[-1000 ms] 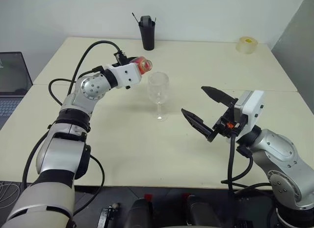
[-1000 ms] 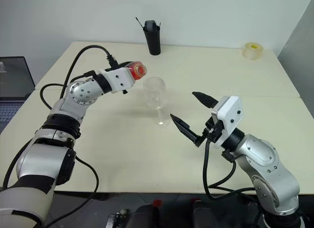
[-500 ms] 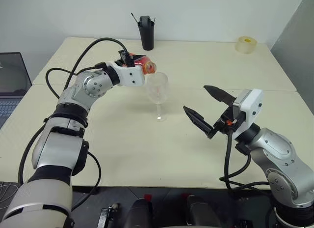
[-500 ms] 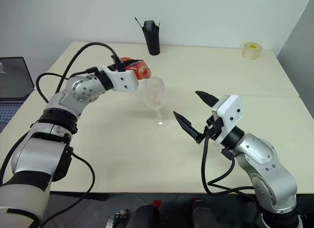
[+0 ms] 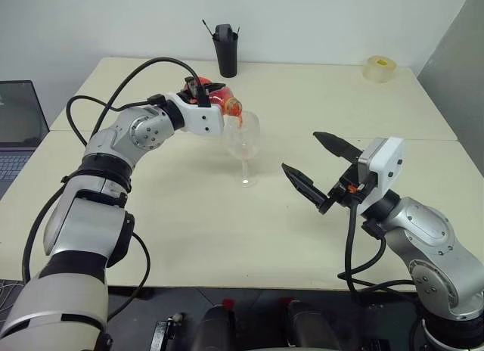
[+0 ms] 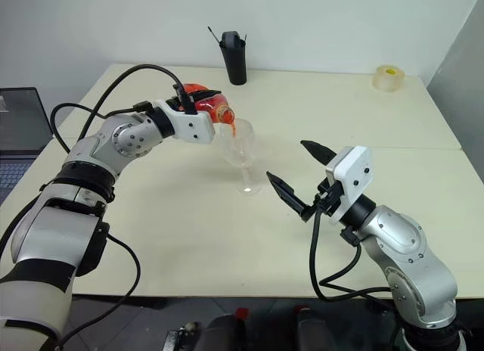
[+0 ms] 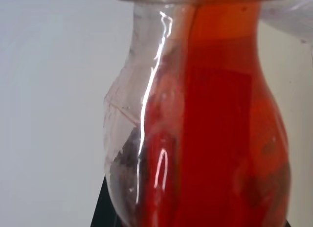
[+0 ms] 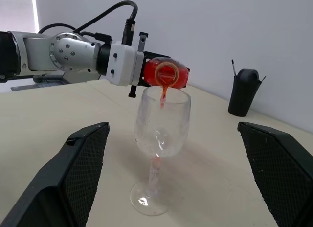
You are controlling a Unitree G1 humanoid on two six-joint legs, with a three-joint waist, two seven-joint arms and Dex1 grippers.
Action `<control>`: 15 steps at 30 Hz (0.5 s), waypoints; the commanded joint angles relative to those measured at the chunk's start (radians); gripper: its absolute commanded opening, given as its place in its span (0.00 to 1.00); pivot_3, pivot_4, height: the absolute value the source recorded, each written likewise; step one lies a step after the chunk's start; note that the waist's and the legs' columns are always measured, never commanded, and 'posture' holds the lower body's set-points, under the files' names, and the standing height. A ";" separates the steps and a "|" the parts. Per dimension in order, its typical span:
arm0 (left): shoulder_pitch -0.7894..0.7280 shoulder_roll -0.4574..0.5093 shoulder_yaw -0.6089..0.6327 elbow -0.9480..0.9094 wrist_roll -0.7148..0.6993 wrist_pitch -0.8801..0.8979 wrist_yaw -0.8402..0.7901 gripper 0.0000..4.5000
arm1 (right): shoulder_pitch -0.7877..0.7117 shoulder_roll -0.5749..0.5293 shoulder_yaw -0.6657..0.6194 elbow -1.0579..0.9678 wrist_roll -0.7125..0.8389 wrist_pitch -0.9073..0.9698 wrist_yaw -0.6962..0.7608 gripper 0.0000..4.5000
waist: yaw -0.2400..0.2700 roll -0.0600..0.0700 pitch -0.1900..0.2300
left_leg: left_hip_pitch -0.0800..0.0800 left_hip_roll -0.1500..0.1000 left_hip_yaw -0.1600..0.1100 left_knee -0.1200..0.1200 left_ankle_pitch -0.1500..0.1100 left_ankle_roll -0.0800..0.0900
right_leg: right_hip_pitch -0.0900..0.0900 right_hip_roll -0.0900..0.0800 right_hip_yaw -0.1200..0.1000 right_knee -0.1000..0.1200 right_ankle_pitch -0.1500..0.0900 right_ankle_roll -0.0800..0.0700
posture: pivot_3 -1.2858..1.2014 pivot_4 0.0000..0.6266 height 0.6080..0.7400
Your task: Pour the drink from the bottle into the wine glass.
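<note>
Left gripper (image 5: 206, 101) clamping the bottle (image 5: 219, 99), now tipped further than before, sending the drink (image 8: 163, 96) into the wine glass (image 5: 243, 144) mid-table, right gripper (image 5: 319, 169) gaping right of it.

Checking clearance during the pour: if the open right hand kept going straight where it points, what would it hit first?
Probably the clear stemmed wine glass: it stands centred between the right hand's fingers, though depth is uncertain.

A: Where's the bottle (image 8: 168, 74)?
B: Tipped on its side, mouth just over the wine glass (image 8: 161, 134) rim.
A: And the drink (image 8: 164, 94)?
B: Red-orange, falling thinly into the upright glass's bowl.
</note>
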State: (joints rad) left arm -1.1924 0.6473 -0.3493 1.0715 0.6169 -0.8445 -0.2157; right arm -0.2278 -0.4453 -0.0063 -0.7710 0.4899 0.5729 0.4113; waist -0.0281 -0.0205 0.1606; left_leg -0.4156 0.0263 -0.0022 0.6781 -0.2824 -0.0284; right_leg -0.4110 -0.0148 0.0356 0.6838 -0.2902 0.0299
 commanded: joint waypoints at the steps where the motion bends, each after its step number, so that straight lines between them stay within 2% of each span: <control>1: -0.061 0.030 0.000 -0.004 0.017 -0.020 0.053 0.22 | -0.016 0.003 -0.002 -0.025 -0.004 -0.022 -0.006 1.00 | 0.000 0.000 0.000 | 0.000 0.000 0.000 0.000 0.000 0.000 | 0.000 0.000 0.000 0.000 0.000 0.000 | 0.52 0.24 1.00; 15: -0.081 0.054 -0.024 0.006 0.076 -0.042 0.130 0.21 | -0.016 -0.002 -0.002 -0.024 -0.003 -0.024 0.000 1.00 | 0.000 0.000 0.000 | 0.000 0.000 0.001 0.000 0.000 0.000 | 0.000 0.000 0.000 0.000 0.000 0.000 | 0.52 0.24 1.00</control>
State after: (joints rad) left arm -1.2243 0.6777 -0.3815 1.0989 0.6939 -0.8708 -0.1200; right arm -0.2278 -0.4459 -0.0019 -0.7710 0.4892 0.5729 0.4120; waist -0.0280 -0.0205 0.1606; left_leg -0.4156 0.0263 -0.0008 0.6782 -0.2823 -0.0286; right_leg -0.4110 -0.0147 0.0354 0.6840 -0.2902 0.0299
